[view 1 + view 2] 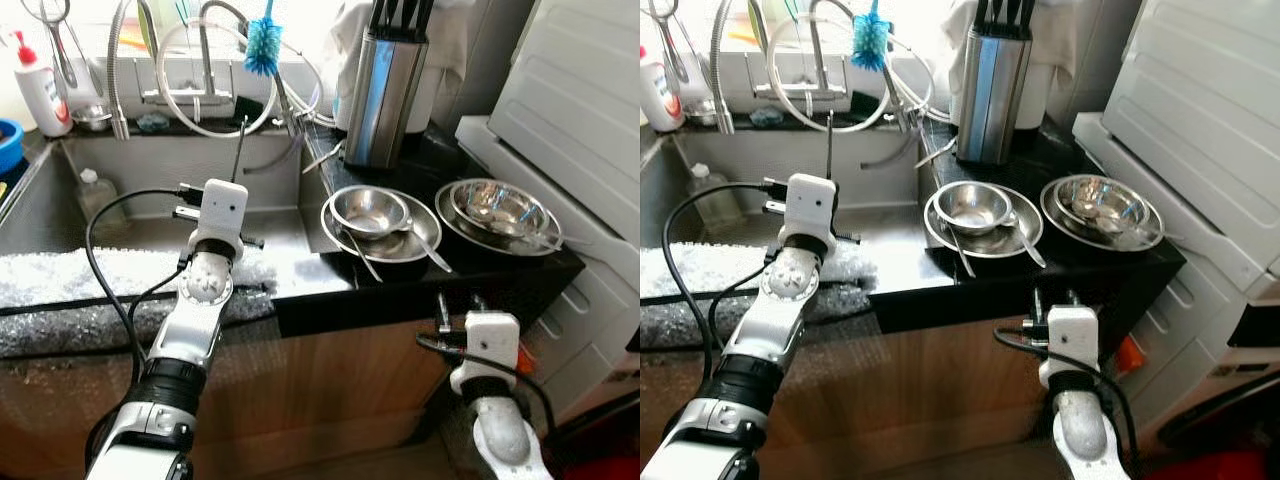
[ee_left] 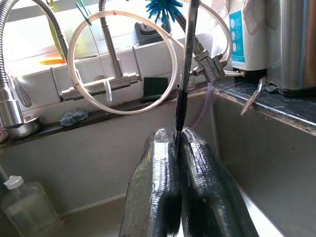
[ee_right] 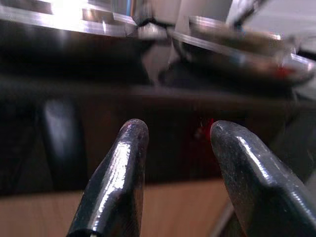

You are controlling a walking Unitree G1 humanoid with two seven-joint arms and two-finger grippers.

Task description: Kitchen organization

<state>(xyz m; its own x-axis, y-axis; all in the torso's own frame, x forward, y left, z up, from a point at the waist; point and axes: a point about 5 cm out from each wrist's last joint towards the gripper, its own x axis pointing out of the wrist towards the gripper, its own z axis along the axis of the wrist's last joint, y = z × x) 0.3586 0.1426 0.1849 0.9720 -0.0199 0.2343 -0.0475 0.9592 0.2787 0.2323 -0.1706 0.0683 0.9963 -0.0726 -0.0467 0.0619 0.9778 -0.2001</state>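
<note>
Utensil point(image 2: 183, 84), a thin dark metal rod whose upper end is running out of the wrist picture, is being pinched upright between the closed fingers point(image 2: 158, 192) of the left gripper point(image 2: 177, 148), which is hovering over the sink point(image 1: 60, 215). Gripping it low on the shaft is keeping the long free end clear of the faucet point(image 2: 111, 54) and the white hose loop point(image 2: 74, 64) beyond the fingertips, probably so it can be carried somewhere. To that gripper's right, on the black counter point(image 1: 500, 275), a small steel bowl point(image 1: 368, 210) and spoons point(image 1: 432, 252) are sitting in a steel plate point(image 1: 400, 247), with stacked steel bowls point(image 1: 495, 210) further right and a knife block point(image 1: 385, 95) behind. Right gripper point(image 3: 175, 140) is moving below the counter edge with its fingers spread apart, empty.
</note>
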